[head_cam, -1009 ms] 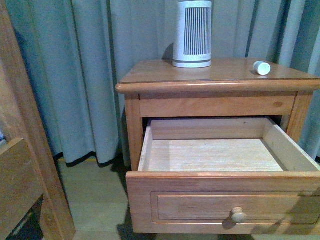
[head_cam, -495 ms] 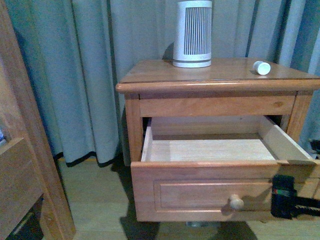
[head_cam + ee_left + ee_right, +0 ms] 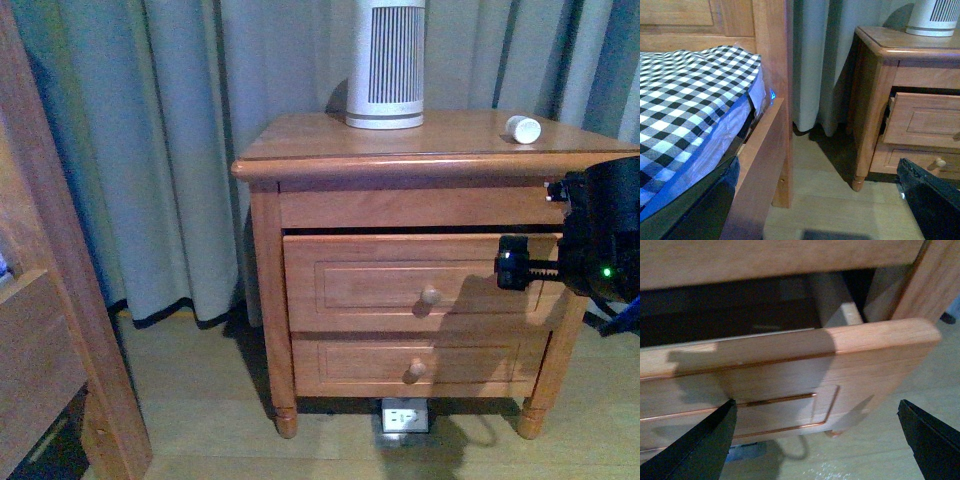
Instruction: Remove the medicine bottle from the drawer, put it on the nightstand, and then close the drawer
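Note:
The medicine bottle [image 3: 523,129], small and white, lies on its side on the right of the nightstand [image 3: 300,150] top. The drawer [image 3: 370,283], the upper one, is pushed almost fully in; the left wrist view shows the drawer [image 3: 920,120] front standing slightly proud. In the right wrist view a dark gap shows above the drawer [image 3: 790,355] front. My right gripper [image 3: 515,270] is open at the drawer front's right end, holding nothing, and the same right gripper [image 3: 815,440] has its fingers spread wide. My left gripper [image 3: 810,210] is open well above the floor by the bed, away from the nightstand [image 3: 875,100].
A tall white ribbed device [image 3: 385,65] stands at the back of the nightstand top. The lower drawer [image 3: 415,365] is shut. A wooden bed frame [image 3: 50,300] stands left, with a checkered blanket [image 3: 685,100]. Grey curtains [image 3: 150,150] hang behind. A small white box [image 3: 404,415] lies under the nightstand.
The drawer went from wide open to almost shut. My right arm came into view at the drawer front's right end and followed it inward. The bottle has stayed on top.

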Action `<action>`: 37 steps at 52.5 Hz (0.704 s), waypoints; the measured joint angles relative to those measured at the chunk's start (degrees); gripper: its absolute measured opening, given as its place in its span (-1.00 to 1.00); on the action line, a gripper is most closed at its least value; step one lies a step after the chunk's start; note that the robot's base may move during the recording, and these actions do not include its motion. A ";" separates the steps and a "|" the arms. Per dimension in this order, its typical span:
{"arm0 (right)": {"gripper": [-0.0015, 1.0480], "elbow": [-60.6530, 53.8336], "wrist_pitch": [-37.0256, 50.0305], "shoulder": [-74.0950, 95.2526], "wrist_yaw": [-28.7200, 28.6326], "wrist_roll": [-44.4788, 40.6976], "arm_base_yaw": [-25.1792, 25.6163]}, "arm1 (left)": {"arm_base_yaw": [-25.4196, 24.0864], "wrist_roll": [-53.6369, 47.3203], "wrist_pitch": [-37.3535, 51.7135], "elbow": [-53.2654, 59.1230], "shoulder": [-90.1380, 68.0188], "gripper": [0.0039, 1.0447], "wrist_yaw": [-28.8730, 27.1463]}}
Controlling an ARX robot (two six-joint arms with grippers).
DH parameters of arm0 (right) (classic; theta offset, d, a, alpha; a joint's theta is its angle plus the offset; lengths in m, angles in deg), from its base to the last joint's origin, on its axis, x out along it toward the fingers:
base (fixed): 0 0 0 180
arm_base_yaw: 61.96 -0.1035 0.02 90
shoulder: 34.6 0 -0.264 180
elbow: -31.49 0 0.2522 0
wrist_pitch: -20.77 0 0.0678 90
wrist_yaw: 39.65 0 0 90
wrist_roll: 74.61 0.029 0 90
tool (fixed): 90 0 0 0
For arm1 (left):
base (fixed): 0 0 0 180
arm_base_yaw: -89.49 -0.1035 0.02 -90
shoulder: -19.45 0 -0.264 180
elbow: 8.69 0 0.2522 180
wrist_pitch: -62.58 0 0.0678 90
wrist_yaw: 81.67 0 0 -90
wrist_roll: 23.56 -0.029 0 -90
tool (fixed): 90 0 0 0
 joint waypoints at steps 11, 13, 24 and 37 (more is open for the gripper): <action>0.86 5.25 -0.59 3.23 0.04 -1.33 0.61 | 0.00 0.00 0.00 0.00 0.00 0.87 0.00; 0.86 5.25 -0.39 3.23 -0.50 -1.46 0.63 | 0.00 0.00 0.00 0.00 0.00 0.87 0.00; 0.86 1.14 1.62 0.90 -2.86 0.04 1.01 | 0.00 0.00 0.00 0.00 0.00 0.87 0.00; 0.86 -16.92 0.55 -17.29 -6.38 1.99 2.19 | 0.00 0.00 0.00 0.00 0.00 0.87 0.00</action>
